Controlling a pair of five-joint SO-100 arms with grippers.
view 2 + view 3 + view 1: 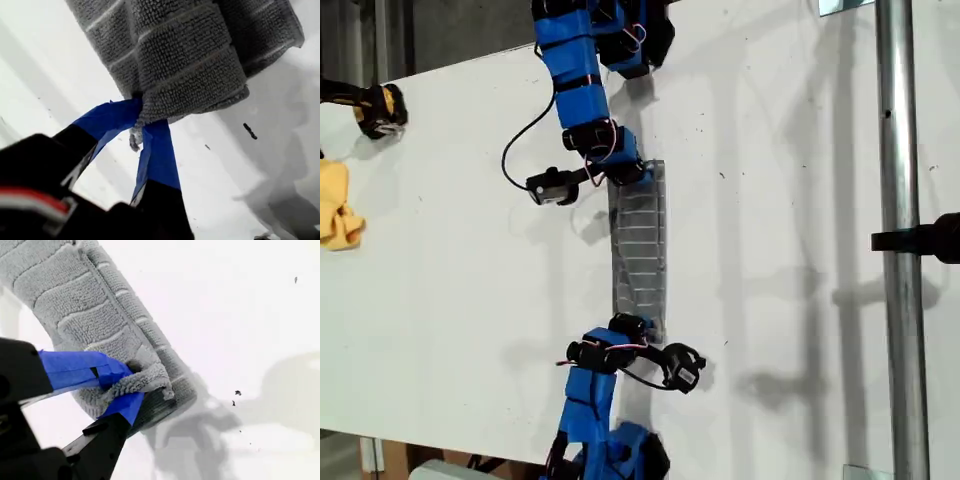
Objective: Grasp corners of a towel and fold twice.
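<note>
The grey striped towel [640,240] is gathered into a narrow strip stretched between two blue arms near the middle of the white table [450,270] in the exterior view. One arm's gripper [625,172] holds its top end and the other arm's gripper [638,325] holds its bottom end. In the first wrist view my first gripper [140,125] is shut on a corner of the towel [190,55], which hangs off the table. My second gripper [127,385] is shut on a bunched corner of the towel [90,315]. The wrist views do not show which arm is which.
A small yellow cloth [338,205] and a yellow-and-black object [380,110] lie at the exterior view's left edge. A metal pole [900,240] with a black clamp [930,238] runs down the exterior view's right side. The table's slanted edge crosses the exterior view's lower left.
</note>
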